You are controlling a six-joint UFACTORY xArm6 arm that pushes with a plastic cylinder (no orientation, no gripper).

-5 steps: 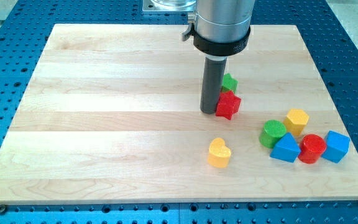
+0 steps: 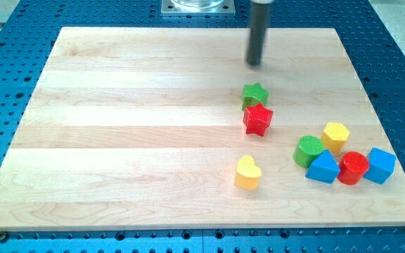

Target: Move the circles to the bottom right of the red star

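The red star [image 2: 258,119] lies right of the board's middle, with a green star [image 2: 255,95] touching it just above. The green circle [image 2: 308,151] and the red circle [image 2: 354,167] sit in a cluster at the view's lower right, below and right of the red star. My tip [image 2: 255,64] is near the view's top, well above the green star and touching no block.
A yellow hexagon [image 2: 335,136], a blue triangle [image 2: 323,168] and a blue cube [image 2: 380,165] sit packed around the two circles. A yellow heart [image 2: 247,173] lies below the red star. The wooden board [image 2: 118,140] rests on a blue perforated table.
My tip has moved from beside the red star's left up toward the view's top. The green star now shows fully. The blocks have not moved.
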